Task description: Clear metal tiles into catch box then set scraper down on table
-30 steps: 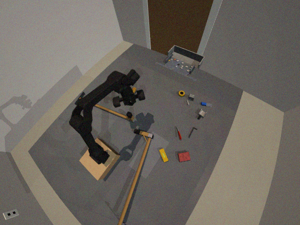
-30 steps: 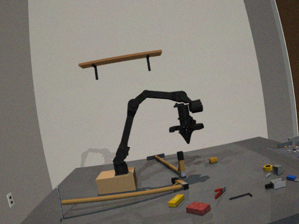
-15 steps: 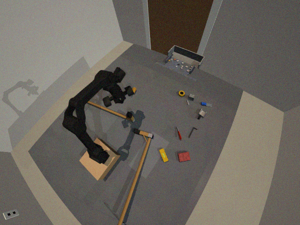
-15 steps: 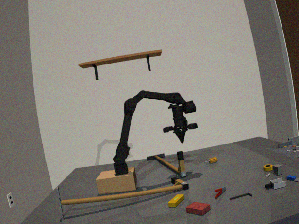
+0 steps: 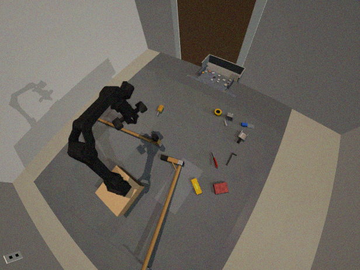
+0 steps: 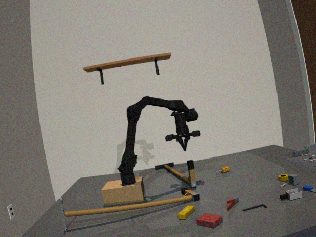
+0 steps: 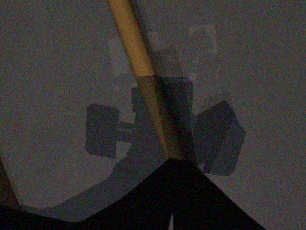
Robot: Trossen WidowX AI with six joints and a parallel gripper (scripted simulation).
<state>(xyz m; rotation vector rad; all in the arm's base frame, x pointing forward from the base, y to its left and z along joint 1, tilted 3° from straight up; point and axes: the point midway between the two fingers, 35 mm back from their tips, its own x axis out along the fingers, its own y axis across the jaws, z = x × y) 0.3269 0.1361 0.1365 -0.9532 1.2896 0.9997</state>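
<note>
Likely step: getting the scraper; no sweeping under way. Left to right, exterior view:
- One wall shelf (image 6: 128,62).
- One wooden base box (image 5: 112,198) (image 6: 123,196) under the arm.
- Two long-handled implements. The longer-handled one (image 5: 165,210) (image 6: 128,206) lies in front. The black-headed scraper (image 5: 131,133) (image 6: 177,172) (image 7: 131,40) lies behind, on the surface (image 5: 187,120) (image 6: 246,177) (image 7: 260,60). It's probably the one wanted; identity not certain.
- One tool (image 5: 134,120) (image 6: 185,150) (image 7: 172,161), above the scraper's handle, tips pressed together, nothing pinched. Next move calls for spreading it, lining up across the handle or grip, lowering, then closing. Off-centre, the long handle could twist.
- One yellow block (image 5: 196,186) (image 6: 186,212), one red block (image 5: 221,187) (image 6: 209,220).
- One orange-handled screwdriver (image 5: 160,108) (image 6: 225,169), one red-handled pliers (image 5: 215,162) (image 6: 231,203), one hex key (image 5: 229,159) (image 6: 254,207).
- One yellow tape roll (image 5: 215,113) (image 6: 283,179), one grey block (image 5: 229,116) (image 6: 293,179), one blue-handled item (image 5: 245,124) (image 6: 308,188).
- Far right: one bench plate (image 5: 208,78) (image 6: 298,157), roughly a dozen metal tiles (image 5: 218,75) (image 6: 311,155), too small for exact count. One catch box (image 5: 226,63) (image 6: 311,147) at the far end.
</note>
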